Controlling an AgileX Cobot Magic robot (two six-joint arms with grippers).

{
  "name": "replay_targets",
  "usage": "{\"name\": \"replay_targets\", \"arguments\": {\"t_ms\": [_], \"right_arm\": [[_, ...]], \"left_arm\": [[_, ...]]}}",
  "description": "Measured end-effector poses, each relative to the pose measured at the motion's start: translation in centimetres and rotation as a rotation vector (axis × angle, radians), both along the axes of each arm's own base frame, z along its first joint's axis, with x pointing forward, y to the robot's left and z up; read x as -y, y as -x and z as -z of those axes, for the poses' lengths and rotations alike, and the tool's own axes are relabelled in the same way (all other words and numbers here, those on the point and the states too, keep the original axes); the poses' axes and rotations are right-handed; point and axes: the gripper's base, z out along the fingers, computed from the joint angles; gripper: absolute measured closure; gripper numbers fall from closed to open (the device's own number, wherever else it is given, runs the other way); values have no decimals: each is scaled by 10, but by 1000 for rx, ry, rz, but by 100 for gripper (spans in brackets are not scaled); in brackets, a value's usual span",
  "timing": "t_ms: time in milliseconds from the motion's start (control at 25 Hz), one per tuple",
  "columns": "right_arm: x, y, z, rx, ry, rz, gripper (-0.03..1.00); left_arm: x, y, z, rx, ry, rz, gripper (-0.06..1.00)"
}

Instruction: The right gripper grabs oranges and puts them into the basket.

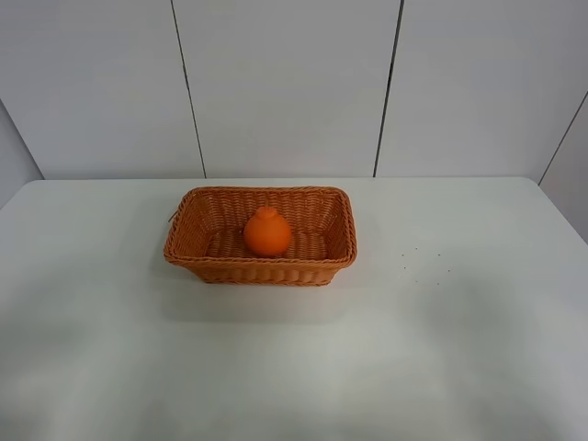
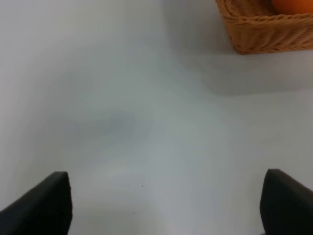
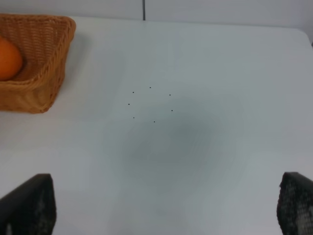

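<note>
The single bright orange fruit [image 1: 267, 232], round with a bumped neck at its top, is sitting inside the rectangular orange-brown woven wicker basket [image 1: 260, 269], resting on the basket floor near the middle and touching nothing else. No other fruit is showing on the white table [image 1: 459, 349]. On that evidence the placing step is judged complete.

The basket is lying with its long axis across the exterior view, side to side.

The black two-fingered right gripper [image 3: 161, 208] is showing only its two finger tips at the edges of its wrist view; they are standing wide apart and holding nothing. From this gripper the fruit is lying ahead and off to the left side, well apart, with a cluster of small dark specks [image 3: 151, 104] on bare table between. The black left gripper [image 2: 166, 205] is likewise spread wide and empty, with a basket corner ahead to its right.

Neither arm is appearing in the exterior view, so which is nearer cannot be settled.
</note>
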Motion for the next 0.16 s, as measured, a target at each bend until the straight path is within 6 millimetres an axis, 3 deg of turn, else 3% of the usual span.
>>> {"name": "replay_targets", "arguments": {"t_ms": [160], "right_arm": [[0,0,0,0,0,0,28]], "left_arm": [[0,0,0,0,0,0,6]]}}
